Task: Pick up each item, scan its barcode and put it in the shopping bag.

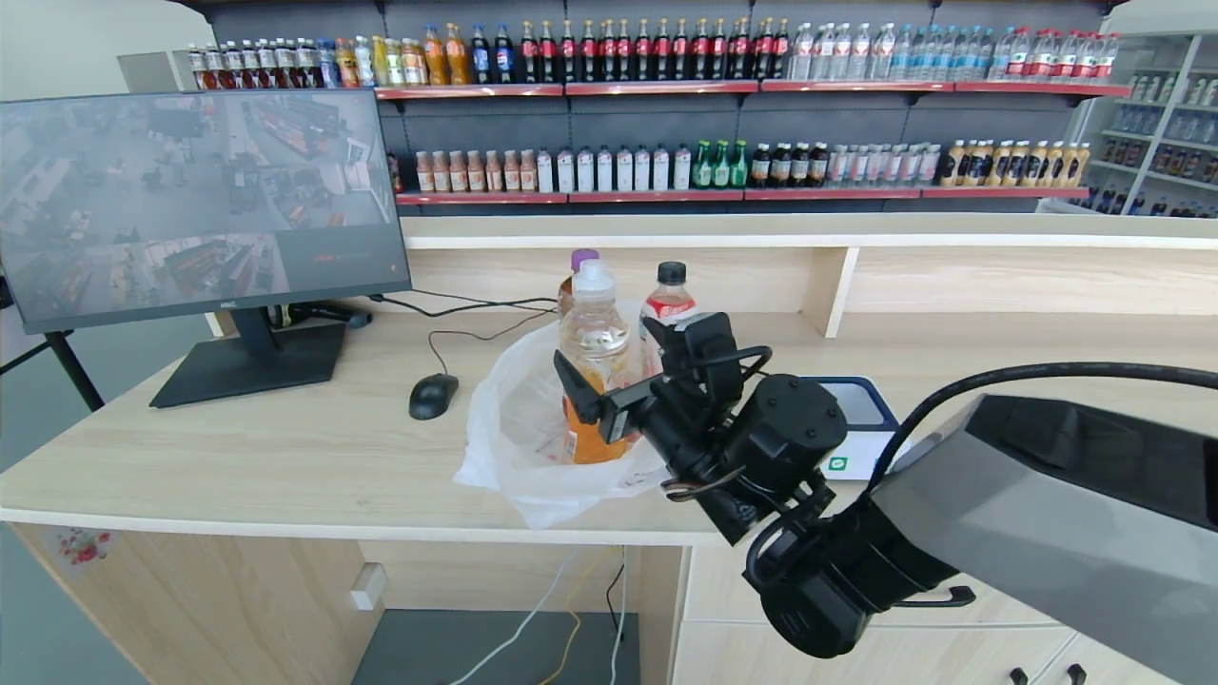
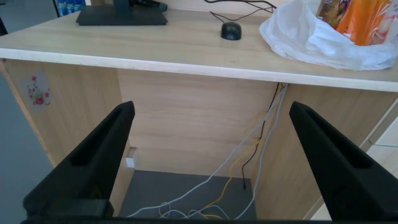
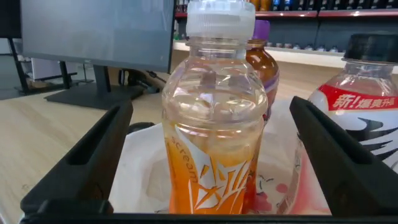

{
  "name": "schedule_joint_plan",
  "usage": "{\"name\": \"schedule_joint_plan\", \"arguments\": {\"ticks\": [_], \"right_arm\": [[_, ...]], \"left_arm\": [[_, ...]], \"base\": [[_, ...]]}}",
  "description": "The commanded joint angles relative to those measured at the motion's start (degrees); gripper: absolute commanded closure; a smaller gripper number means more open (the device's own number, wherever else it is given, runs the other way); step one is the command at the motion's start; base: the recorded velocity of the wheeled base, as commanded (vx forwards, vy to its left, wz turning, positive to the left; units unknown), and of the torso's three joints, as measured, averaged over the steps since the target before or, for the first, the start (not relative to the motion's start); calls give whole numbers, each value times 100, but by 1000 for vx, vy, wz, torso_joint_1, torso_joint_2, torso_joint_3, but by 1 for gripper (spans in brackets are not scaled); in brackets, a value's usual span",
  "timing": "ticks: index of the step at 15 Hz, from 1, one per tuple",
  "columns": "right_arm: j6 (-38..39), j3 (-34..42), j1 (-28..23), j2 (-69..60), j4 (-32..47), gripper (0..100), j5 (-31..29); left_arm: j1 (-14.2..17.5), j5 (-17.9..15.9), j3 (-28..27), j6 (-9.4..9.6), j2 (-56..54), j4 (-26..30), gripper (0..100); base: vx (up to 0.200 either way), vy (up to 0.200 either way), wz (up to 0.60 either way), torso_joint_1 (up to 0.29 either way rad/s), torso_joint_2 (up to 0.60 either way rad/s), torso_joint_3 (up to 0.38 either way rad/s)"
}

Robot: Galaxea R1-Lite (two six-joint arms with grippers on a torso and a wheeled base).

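Orange patterned label on white-capped bottle (image 3: pixel 214 124); amber purple-capped bottle (image 3: pixel 264 59); red-white label on black-capped bottle (image 3: pixel 360 106); translucent white shopping bag (image 1: pixel 514 419).

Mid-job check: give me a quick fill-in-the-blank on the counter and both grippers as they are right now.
1. The front bottle, just ahead of the open right gripper, has a ____ cap.
2. The bottle directly behind it has a ____ cap.
3. The mouse lies between the monitor and the white plastic ____.
4. The left gripper, lower than the counter top, is ____.
Missing words: white; purple; bag; open.
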Motion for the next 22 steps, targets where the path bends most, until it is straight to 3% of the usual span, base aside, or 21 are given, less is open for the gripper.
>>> {"name": "schedule_joint_plan", "arguments": {"ticks": [1, 6, 10, 13, 15, 17, 22], "right_arm": [[-16, 266, -24, -472, -8, 0, 0], [-271, 1084, -358, -2520, -8, 0, 0], [-245, 2868, -428, -4471, -8, 0, -17], [-219, 4810, -516, -6027, -8, 0, 18], [-236, 5566, -525, -6625, 352, 0, 18], [-210, 5909, -525, -7099, 1073, 0, 27], [-166, 5909, -349, -10149, 6065, 0, 422]], "left_arm": [[0, 1, 1, -1, -2, -1, 0], [0, 1, 1, -1, -2, -1, 0], [0, 1, 1, -1, -2, -1, 0], [0, 1, 1, -1, -2, -1, 0], [0, 1, 1, -1, -2, -1, 0], [0, 1, 1, -1, -2, -1, 0], [0, 1, 1, -1, -2, -1, 0]], "base": [[0, 0, 0, 0, 0, 0], [0, 0, 0, 0, 0, 0], [0, 0, 0, 0, 0, 0], [0, 0, 0, 0, 0, 0], [0, 0, 0, 0, 0, 0], [0, 0, 0, 0, 0, 0], [0, 0, 0, 0, 0, 0]]}}
